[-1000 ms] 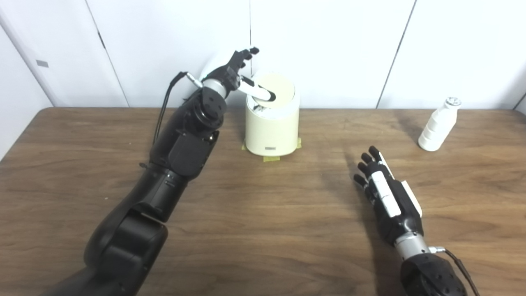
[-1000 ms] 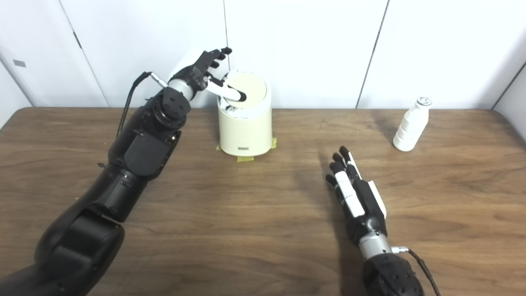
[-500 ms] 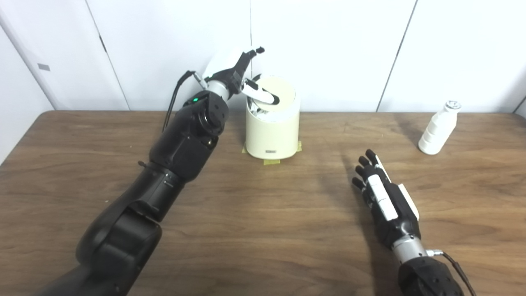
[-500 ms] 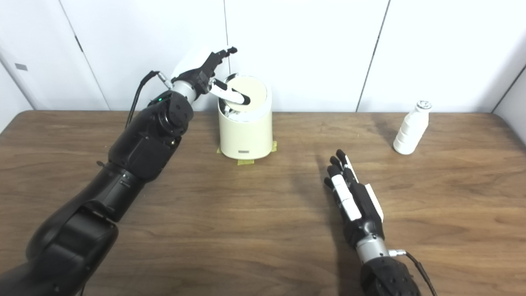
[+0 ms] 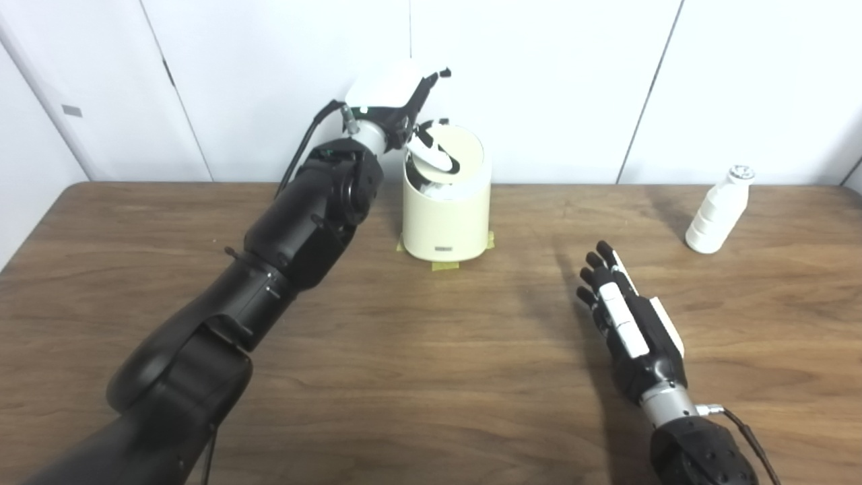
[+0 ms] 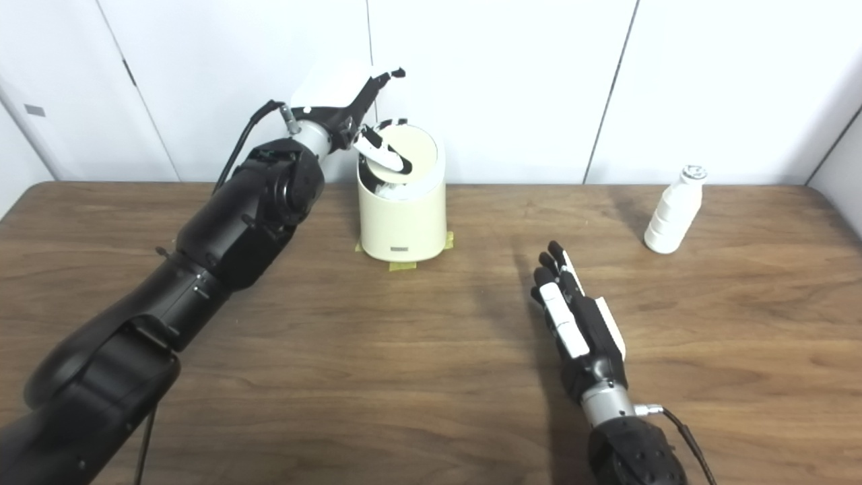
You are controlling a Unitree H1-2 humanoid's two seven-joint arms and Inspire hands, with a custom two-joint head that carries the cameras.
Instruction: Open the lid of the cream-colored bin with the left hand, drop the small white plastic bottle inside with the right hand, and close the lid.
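Note:
The cream-colored bin (image 5: 446, 215) stands at the back middle of the table. Its round lid (image 5: 466, 149) is tilted up, showing a gap and a white liner on the near left side. My left hand (image 5: 404, 111) is at the bin's upper left with its thumb (image 5: 434, 153) lying on the lid and its fingers spread above, clasping nothing. The small white plastic bottle (image 5: 717, 212) stands upright at the far right, untouched. My right hand (image 5: 623, 313) hovers flat and open over the table, well short of the bottle.
Yellow tape (image 5: 444, 264) marks the bin's base. A white panelled wall (image 5: 539, 81) rises right behind the table's (image 5: 431, 377) far edge. My left forearm (image 5: 296, 222) stretches across the table's left half.
My left hand has turned at the bin, and the lid has tilted further up, widening the gap. The right hand has barely shifted. The bottle has stayed put.

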